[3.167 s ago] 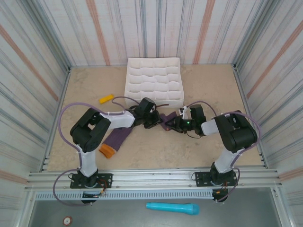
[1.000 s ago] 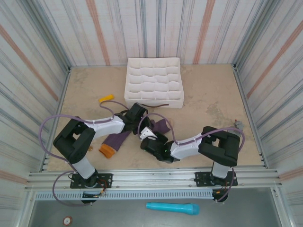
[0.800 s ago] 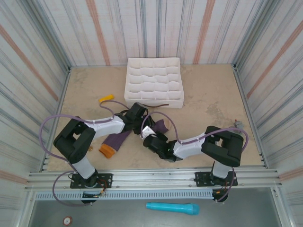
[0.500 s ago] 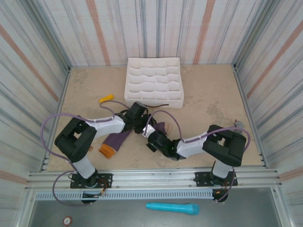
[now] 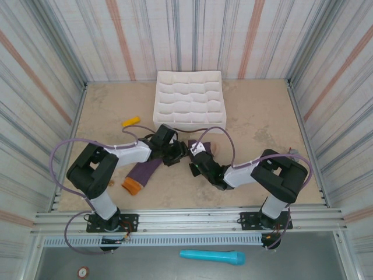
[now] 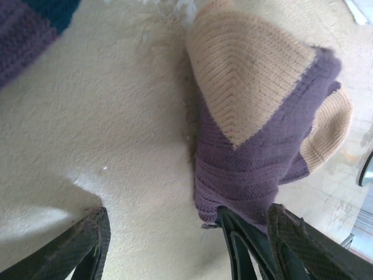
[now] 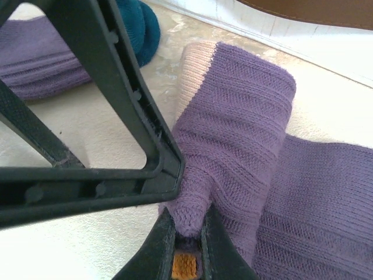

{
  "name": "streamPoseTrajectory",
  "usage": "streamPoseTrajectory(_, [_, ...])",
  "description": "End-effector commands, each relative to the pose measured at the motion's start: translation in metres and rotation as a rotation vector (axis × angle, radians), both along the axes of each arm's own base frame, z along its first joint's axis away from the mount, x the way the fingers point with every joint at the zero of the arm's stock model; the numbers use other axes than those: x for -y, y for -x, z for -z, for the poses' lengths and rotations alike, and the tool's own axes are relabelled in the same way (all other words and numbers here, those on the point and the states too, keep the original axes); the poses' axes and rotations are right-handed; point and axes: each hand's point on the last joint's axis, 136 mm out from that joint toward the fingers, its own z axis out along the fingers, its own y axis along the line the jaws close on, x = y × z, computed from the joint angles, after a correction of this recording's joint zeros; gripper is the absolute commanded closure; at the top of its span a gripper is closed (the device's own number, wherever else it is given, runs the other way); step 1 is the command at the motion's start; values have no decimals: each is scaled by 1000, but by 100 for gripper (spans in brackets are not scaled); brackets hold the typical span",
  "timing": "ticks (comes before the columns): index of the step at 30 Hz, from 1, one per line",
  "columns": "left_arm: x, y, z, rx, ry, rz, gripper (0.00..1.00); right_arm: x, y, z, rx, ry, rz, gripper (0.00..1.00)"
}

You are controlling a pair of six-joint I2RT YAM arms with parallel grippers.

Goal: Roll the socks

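Top view, centre: passage blocked. Left gripper [image 5: 178,153] and right gripper [image 5: 195,160] stand tip to tip at the folded sock [image 5: 201,146], just below the near wall of the white tray [image 5: 175,123].

Left wrist view: bare table [image 6: 116,146] is seen between the spread fingers [image 6: 87,245]; the fold touches the right-hand one.

A second sock [image 5: 143,172] occupies the lower left. A yellow-orange marker [image 5: 130,122] lies left of the tray.

Open floor is noted at the right of frame and along the lower centre.
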Motion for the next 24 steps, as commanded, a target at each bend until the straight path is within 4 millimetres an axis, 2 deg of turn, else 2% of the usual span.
streamPoseTrajectory(1, [-2,5,-9,21,19,22,27,62,47,82,-283,235,25,100])
streamPoseTrajectory(7, [-4,-1,-23,80,34,15,26,53,54,74,-403,29,-44,100])
streamPoseTrajectory(16, [-3,-6,-23,95,42,3,27,47,65,69,-607,-279,-79,100])
streamPoseTrajectory(20, [4,-9,-23,112,32,22,26,50,71,69,-644,-347,-89,100])
streamPoseTrajectory(24, [17,-12,-18,105,22,50,25,45,71,70,-665,-352,-112,100])
